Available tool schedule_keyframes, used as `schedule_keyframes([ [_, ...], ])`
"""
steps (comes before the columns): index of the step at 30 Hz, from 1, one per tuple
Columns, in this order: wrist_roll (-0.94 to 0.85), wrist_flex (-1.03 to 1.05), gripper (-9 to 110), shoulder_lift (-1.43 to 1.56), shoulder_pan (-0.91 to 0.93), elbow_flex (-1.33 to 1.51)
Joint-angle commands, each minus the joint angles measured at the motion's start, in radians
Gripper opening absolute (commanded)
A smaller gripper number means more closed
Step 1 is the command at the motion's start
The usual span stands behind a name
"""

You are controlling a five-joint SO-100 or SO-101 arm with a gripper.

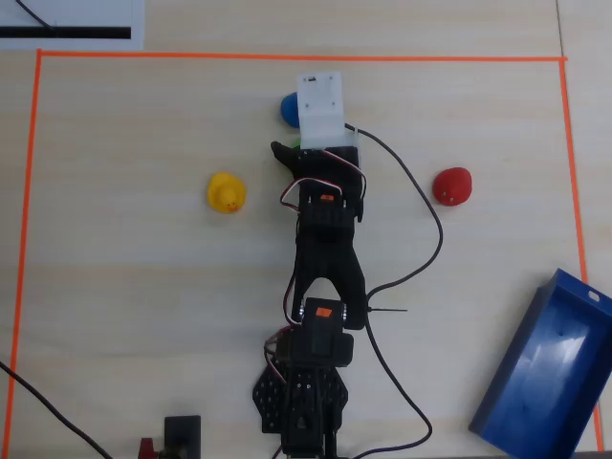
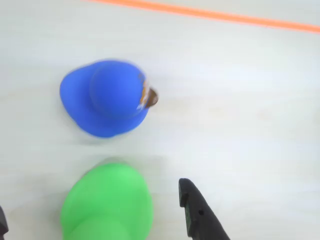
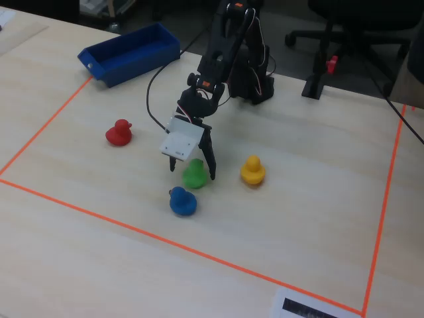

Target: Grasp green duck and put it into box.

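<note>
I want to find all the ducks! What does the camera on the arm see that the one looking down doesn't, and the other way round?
Only the wrist view shows the green duck nearly whole, between the open jaws, and the blue duck's beak. Only the overhead view shows the yellow duck, the red duck, the box and the whole arm. Both show the blue duck, the orange tape line and the pale table.

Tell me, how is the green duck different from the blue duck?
The green duck is green and sits between the open gripper's fingers; the blue duck is blue and sits free, nearer the orange tape line. Both are small rubber ducks standing on the table.
</note>
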Motion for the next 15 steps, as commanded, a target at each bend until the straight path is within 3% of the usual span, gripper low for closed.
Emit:
schedule_keyframes([
  [1,-0.041,-0.054,46,0.020,0.020,0.035],
  [15,-0.023,-0.002,45,0.044,-0.014,0.075],
])
